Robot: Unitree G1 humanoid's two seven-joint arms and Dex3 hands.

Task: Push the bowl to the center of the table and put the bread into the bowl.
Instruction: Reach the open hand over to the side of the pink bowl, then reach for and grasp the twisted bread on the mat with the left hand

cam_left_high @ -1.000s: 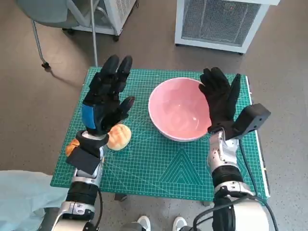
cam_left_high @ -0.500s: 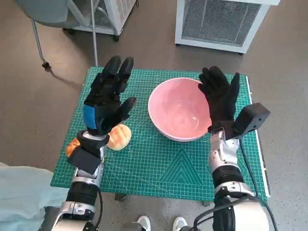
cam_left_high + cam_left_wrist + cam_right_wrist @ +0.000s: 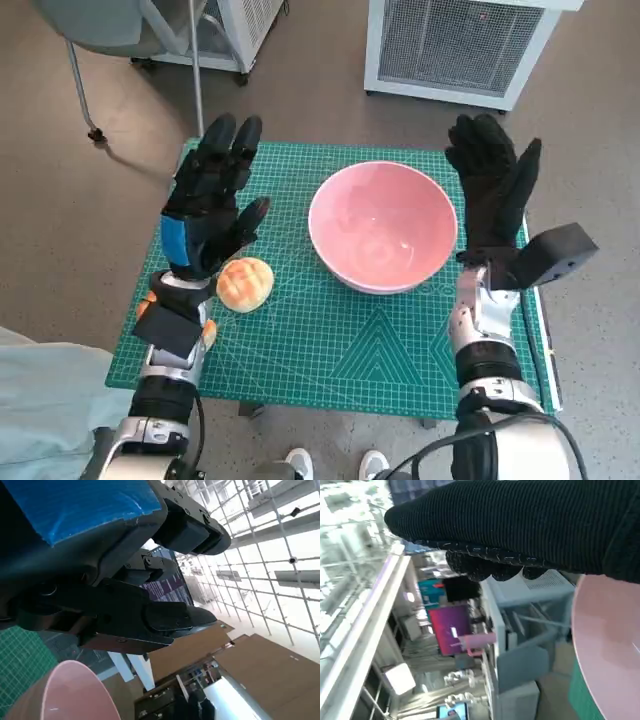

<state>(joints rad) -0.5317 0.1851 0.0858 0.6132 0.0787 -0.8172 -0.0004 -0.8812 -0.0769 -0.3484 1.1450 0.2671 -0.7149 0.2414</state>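
A pink bowl (image 3: pixel 382 226) sits on the green mat (image 3: pixel 340 340), right of the middle; its rim also shows in the left wrist view (image 3: pixel 75 690) and the right wrist view (image 3: pixel 605 645). A golden bread roll (image 3: pixel 245 284) lies on the mat to the bowl's left. My left hand (image 3: pixel 208 200) is raised above the mat just behind the roll, fingers spread, holding nothing. My right hand (image 3: pixel 494 190) is raised off the bowl's right rim, fingers spread and apart from it.
An orange piece (image 3: pixel 150 303) lies partly hidden by my left forearm at the mat's left edge. A white cabinet (image 3: pixel 455 45) stands beyond the table, a chair leg (image 3: pixel 80 90) at the far left. Pale blue cloth (image 3: pixel 50 410) shows at lower left.
My right hand has moved right, off the bowl's rim to beside it. My left hand has shifted slightly left, uncovering more of the bread roll. The bowl has stayed put.
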